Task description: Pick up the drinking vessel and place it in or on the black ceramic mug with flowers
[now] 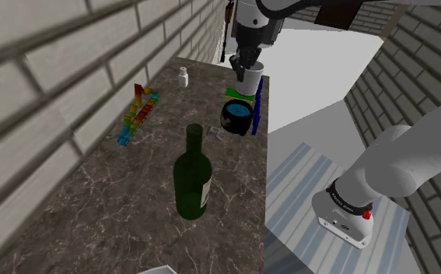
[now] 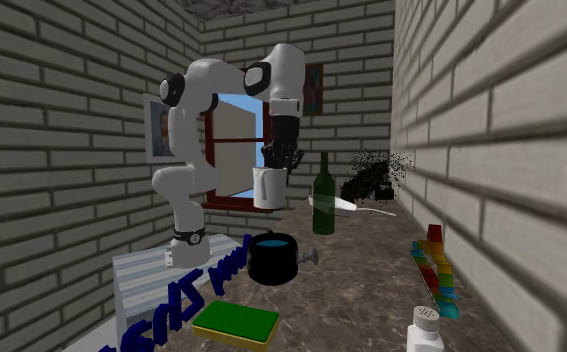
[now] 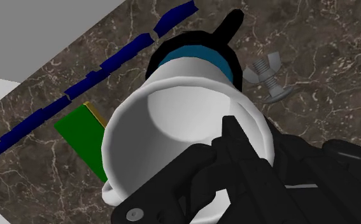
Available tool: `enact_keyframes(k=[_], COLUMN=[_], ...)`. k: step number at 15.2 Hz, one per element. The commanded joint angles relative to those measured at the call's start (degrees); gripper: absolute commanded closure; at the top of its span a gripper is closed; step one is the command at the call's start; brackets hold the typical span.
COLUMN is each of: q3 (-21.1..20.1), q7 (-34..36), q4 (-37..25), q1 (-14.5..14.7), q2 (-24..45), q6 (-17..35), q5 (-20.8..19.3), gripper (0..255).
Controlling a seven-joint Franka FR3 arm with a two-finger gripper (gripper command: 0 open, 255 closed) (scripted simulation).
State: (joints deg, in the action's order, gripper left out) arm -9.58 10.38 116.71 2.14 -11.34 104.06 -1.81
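Note:
A plain white cup [image 1: 252, 76] hangs in the air with my gripper [image 1: 246, 64] shut on its rim. In the wrist view one finger [image 3: 233, 135] sits inside the white cup [image 3: 166, 121] and the other is outside its wall. Below stands the black mug [image 1: 237, 117] with a blue inside, on the marbled counter near its edge. In the second exterior view the white cup [image 2: 268, 187] hangs a short way above the black mug [image 2: 273, 258], almost in line with it. The wrist view has the black mug [image 3: 195, 56] partly hidden behind the cup, its handle [image 3: 230, 24] pointing away.
A green pad [image 1: 239, 94] lies beside the mug, and a grey wing bolt [image 3: 267, 79] on its other side. A dark green bottle [image 1: 191, 175] stands nearer the stand. Coloured blocks [image 1: 137, 115] and a white shaker [image 1: 183, 75] are by the brick wall. Blue letters [image 2: 186, 292] run along the counter's edge.

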Motion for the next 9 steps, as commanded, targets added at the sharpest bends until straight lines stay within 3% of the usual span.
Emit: enact_keyframes(k=[1, 9], q3=[-0.1, -0.2], q7=[0.1, 0.6], q4=[1.6, 6.7], q1=[0.0, 0.1], q2=[0.0, 1.1], q6=[1.6, 7.7], q5=[0.0, -0.2], gripper=[255, 255])
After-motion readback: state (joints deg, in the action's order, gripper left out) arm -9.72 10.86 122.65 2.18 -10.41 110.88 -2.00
